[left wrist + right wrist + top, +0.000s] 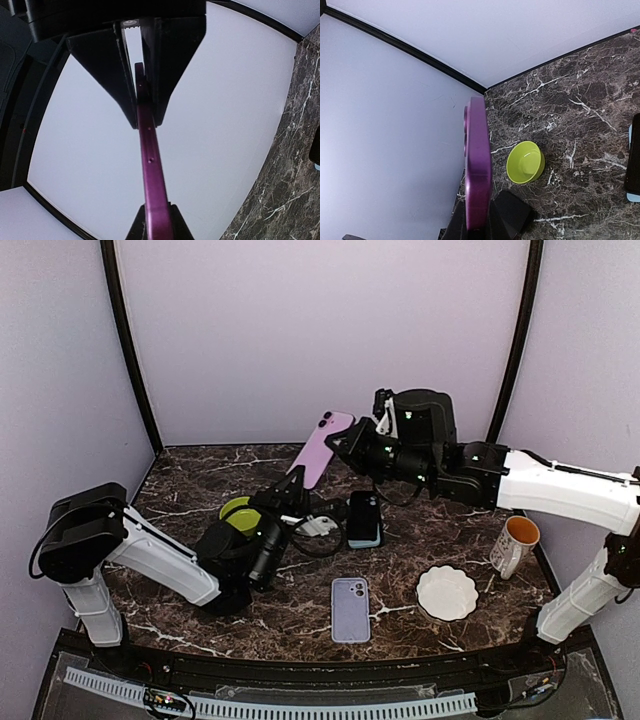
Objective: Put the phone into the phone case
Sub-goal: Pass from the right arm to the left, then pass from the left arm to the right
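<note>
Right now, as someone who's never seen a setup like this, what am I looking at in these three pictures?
These are two robot arms bolted to a marble table, each ending in two fingers. The wide picture comes from a camera above and behind them; the other two come from cameras on the wrists.

Both arms hold one pink phone in the air: the left fingers pinch its lower end, the right fingers its upper end. The left wrist picture shows the phone edge-on, and so does the right.

On the table lie a dark phone, a lilac phone, a green bowl, a white dish and a mug.
</note>
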You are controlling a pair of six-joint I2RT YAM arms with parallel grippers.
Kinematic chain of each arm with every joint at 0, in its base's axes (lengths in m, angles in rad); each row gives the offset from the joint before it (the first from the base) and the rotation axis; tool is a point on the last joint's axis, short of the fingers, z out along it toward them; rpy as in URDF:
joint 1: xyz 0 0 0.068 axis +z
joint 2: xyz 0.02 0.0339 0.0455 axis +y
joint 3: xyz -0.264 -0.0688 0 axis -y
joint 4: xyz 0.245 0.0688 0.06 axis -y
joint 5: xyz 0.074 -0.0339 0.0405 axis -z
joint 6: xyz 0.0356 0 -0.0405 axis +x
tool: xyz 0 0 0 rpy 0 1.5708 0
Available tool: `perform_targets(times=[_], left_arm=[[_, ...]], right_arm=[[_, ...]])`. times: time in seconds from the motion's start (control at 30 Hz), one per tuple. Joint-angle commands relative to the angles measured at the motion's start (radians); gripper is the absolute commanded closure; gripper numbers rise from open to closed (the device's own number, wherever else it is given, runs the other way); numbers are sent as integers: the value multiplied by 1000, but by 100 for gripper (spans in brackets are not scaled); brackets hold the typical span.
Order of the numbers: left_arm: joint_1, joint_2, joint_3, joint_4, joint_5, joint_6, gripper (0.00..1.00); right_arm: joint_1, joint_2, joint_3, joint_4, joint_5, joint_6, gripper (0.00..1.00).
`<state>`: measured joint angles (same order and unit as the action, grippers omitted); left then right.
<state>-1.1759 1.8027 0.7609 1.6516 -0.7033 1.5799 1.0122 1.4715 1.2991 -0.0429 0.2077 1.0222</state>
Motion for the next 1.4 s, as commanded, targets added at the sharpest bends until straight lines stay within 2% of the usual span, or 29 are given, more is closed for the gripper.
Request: perform_targets(times=[0.0,0.13,0.27,0.4,0.53,0.57,0.6,0.63,0.7,0.8,0.9,1.03,1.13,1.37], left_arm=[[-8,-2,39,93,-17,64,100],[-25,-30,68,81,-56,14,100],[-38,-71,97,40,-85,-74,100],[-39,-147,100,-82,-114,-250,100],[-39,-280,112,-382,-129,-602,100],[-37,-333,112,-434,-105,-759,100],[-36,-360,112,-543,-84,-835,100],[-32,-406,111,-590,-39,-971,100],[-27,-445,105,-653,11,-1095,100],[-27,-465,70,-598,54,-1135,100],[-20,-480,35,-525,88,-1131,100],[-2,-513,8,-519,119,-1191,100],[2,-519,0,-515,128,-1189,100],[2,-518,-32,-446,121,-1158,100]], right_arm=[[23,-18,-3,70,-27,-127,78],[21,-34,-16,103,-38,-146,58],[22,-41,-11,127,-50,-171,52],[22,-59,-11,131,-57,-199,39],[22,-81,-7,121,-44,-235,32],[21,-86,-3,127,-47,-242,30],[22,-88,0,136,-55,-247,28],[21,-86,1,150,-67,-253,26],[21,-81,7,184,-94,-255,23],[21,-55,33,220,-138,-251,15],[27,-26,63,274,-197,-250,2],[54,8,90,364,-273,-278,1],[71,34,111,379,-275,-271,2],[70,90,172,244,-167,-209,1]])
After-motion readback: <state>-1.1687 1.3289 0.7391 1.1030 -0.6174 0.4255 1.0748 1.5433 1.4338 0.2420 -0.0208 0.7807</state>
